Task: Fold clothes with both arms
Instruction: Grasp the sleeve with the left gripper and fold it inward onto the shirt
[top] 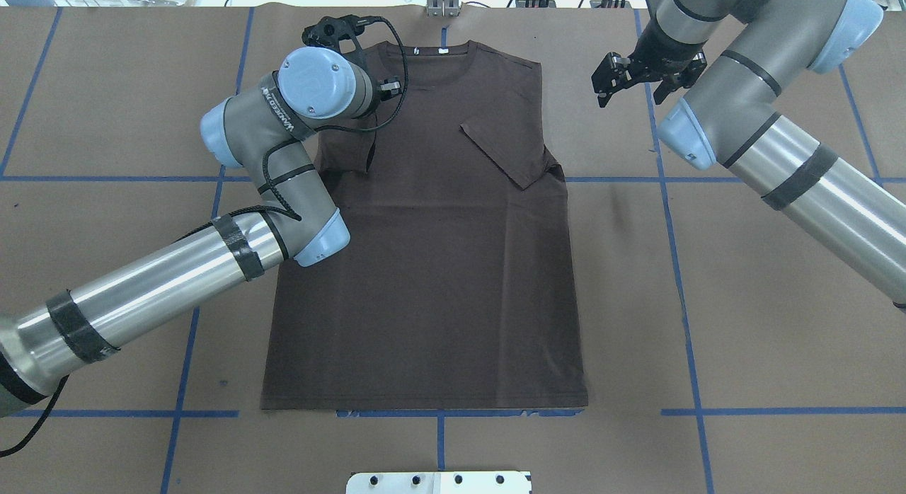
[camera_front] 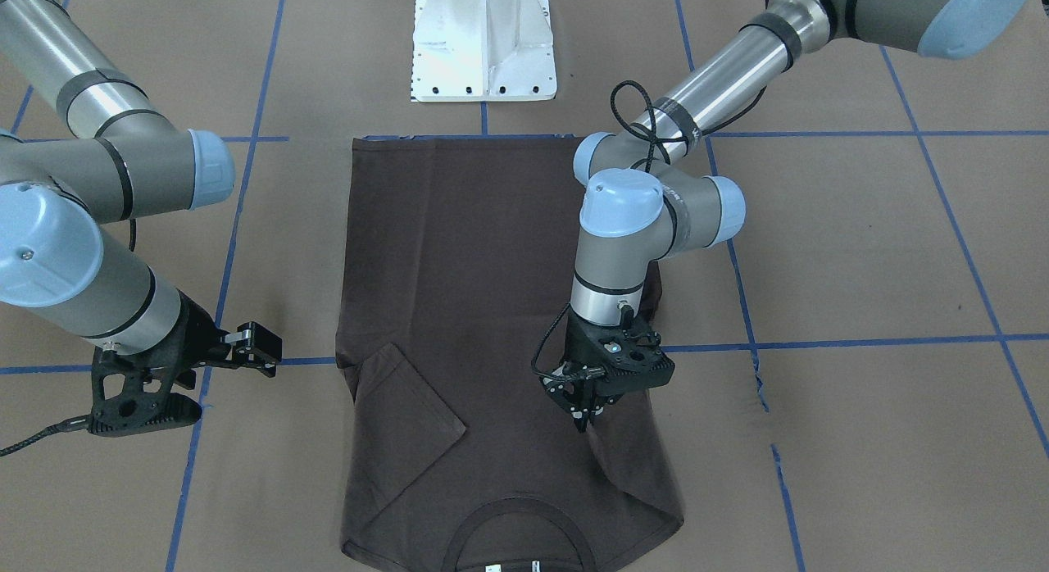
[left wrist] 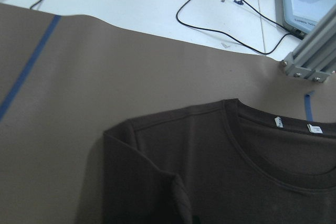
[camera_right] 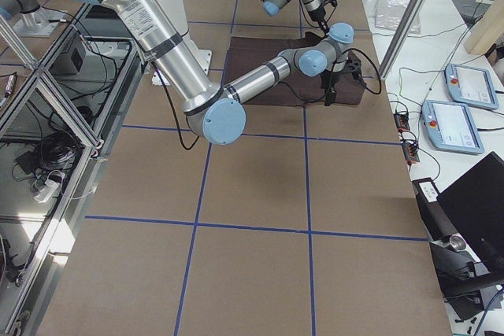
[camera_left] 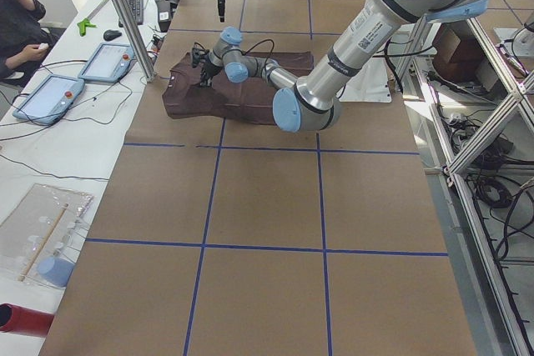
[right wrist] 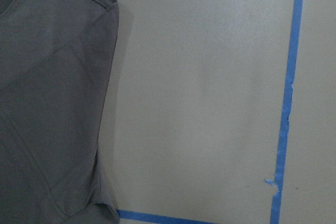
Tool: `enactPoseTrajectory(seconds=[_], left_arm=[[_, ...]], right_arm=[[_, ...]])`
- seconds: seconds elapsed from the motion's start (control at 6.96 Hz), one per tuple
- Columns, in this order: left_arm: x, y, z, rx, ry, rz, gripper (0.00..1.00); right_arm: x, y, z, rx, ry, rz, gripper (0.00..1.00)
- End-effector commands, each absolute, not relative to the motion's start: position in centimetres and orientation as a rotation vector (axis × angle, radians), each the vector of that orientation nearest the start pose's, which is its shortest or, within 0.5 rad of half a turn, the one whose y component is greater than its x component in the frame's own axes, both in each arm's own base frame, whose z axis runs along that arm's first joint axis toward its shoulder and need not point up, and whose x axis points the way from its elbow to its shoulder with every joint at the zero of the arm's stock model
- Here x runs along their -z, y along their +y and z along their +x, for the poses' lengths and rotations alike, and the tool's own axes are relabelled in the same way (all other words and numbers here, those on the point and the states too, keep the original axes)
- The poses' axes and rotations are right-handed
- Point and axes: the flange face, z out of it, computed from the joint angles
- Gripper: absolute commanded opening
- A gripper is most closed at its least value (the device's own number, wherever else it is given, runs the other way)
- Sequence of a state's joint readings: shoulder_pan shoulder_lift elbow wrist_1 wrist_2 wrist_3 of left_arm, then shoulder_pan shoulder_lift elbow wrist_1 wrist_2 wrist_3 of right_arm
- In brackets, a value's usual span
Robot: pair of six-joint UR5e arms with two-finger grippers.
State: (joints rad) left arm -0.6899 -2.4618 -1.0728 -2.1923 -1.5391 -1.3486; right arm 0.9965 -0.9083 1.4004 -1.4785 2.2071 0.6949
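Two tools, two different states. Left tool (camera_front: 584, 420): fingertips drawn together on the cuff of the left sleeve (top: 345, 151). It reads as a pinch, with the cloth creased from the tips out to the shoulder. The tool sits low over the T-shirt (top: 439, 267) with the wrist tilted, probably so the cuff goes inboard onto the chest without dragging the body sideways. Right tool (top: 626, 73): fingers spread, nothing in them, off the cloth just outboard of the shoulder. Right sleeve (top: 506, 151) lies inboard of it, a flat flap on the chest. My read: sleeve-in step, one side down, the other in hand.

T-shirt is flat on the desk (top: 743, 303). Collar (camera_front: 518, 519) is beyond the left tool on the operators' side, hem (top: 425, 407) back toward the robot base, roughly square to the blue tape (right wrist: 286, 129).

Room: bare desk outboard of both tools. The right one has a free run down the shirt's side edge to the hem. The left arm's joint hangs over the side edge behind its tool, which is the tight spot if it goes for the hem. Right side edge looks straight, the left one is lifted and creased at the pinch.
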Motion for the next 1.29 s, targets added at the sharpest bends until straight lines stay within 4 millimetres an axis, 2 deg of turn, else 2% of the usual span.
enactPoseTrajectory(seconds=[0.0,0.29,0.43,0.57,0.72,0.86,1.01,1.15], left_arm=[[-25.2,-63.1,56.4,0.404,0.92,0.51,1.0],[-24.6,-63.4,55.7,0.398,0.926,0.513,1.0],[-24.9,-63.1,54.4,0.346,0.928,0.518,1.0],[-25.7,-61.5,52.2,0.298,0.973,0.495,1.0],[-25.3,-60.8,49.8,0.301,1.002,0.516,1.0],[-26.7,-59.4,48.3,0.287,1.013,0.497,1.0],[-28.5,-56.6,45.7,0.223,1.009,0.482,1.0],[-28.5,-53.7,42.3,0.178,0.939,0.467,1.0]], right_arm=[[-32.4,-65.7,-33.7,0.073,-0.831,0.09,1.0],[-32.5,-65.7,-33.7,0.07,-0.83,0.087,1.0],[-32.2,-65.5,-33.6,0.069,-0.836,0.091,1.0],[-31.6,-65.3,-33.5,0.064,-0.843,0.094,1.0],[-31.2,-65.0,-34.0,0.027,-0.85,0.075,1.0],[-30.5,-63.9,-34.6,0.035,-0.862,0.08,1.0],[-30.9,-61.3,-35.8,0.012,-0.87,0.054,1.0],[-30.2,-57.3,-37.0,-0.026,-0.894,0.023,1.0]])
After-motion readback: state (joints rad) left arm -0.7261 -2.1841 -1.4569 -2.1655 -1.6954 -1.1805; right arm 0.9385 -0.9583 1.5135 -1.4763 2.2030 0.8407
